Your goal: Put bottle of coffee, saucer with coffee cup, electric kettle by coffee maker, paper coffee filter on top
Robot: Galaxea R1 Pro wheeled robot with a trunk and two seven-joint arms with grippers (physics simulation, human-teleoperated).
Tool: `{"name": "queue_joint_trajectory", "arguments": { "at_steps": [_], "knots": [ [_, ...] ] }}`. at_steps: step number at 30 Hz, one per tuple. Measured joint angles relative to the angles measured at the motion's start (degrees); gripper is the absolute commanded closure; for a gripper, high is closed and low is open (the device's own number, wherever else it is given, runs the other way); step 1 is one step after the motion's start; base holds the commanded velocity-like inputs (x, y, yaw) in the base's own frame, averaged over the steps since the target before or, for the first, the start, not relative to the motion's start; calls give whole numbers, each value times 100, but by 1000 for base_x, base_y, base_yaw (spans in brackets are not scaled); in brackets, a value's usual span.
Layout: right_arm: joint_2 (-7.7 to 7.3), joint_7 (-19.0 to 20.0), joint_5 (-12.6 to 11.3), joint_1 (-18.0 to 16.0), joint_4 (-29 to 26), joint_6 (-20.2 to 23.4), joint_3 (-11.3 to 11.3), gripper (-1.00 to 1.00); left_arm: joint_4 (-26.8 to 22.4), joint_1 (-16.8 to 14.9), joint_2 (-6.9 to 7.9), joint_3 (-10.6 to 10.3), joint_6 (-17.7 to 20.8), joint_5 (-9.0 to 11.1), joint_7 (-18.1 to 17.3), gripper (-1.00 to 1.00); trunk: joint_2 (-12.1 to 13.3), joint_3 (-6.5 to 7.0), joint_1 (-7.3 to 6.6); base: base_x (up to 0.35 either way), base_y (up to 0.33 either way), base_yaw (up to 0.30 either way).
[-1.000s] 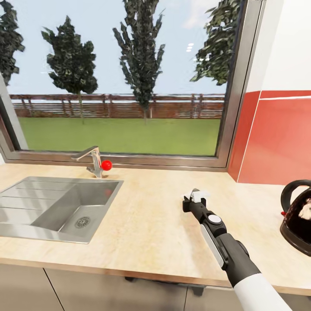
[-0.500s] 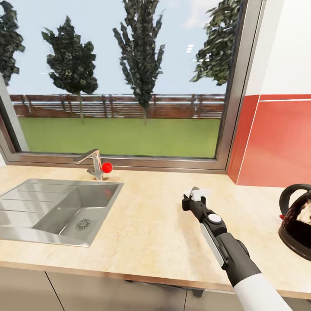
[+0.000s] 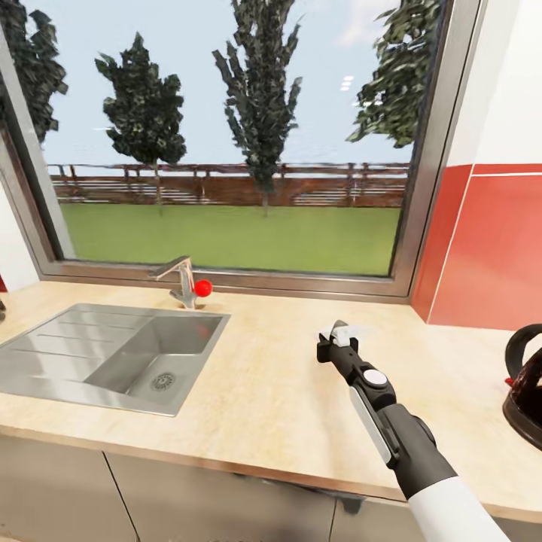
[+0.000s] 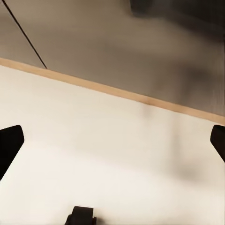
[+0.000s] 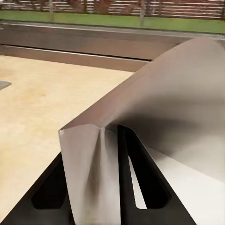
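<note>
Head view: a stainless steel sink [image 3: 45, 354] with a chrome tap [image 3: 181, 277] is set into the light tan wood-look kitchen countertop [image 3: 256, 391] at the left, below a wide window [image 3: 226, 150]. Mid-counter, the white fluted paper coffee filter [image 3: 348, 332] is pinched in the clenched right gripper [image 3: 336, 344], held above the slab. At the far right edge, the dark glass electric kettle [image 3: 527, 391] stands partly cut off. In the left wrist view the left gripper [image 4: 112, 140] is seen spread wide, holding nothing.
</note>
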Motion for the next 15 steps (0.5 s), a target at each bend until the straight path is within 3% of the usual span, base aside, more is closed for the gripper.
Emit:
{"name": "queue_joint_trajectory", "arguments": {
  "at_steps": [11, 15],
  "knots": [
    [0, 0, 0, 0, 0, -2, 1, 100, -3, 1, 0, 15, 0, 0, 6, -100, 0, -21, 0, -3, 0, 267],
    [0, 0, 0, 0, 0, -3, 1, 100, -6, 0, 2, 127, 0, 0, 4, -100, 0, -29, 0, 0, 0, 269]
  ]
}}
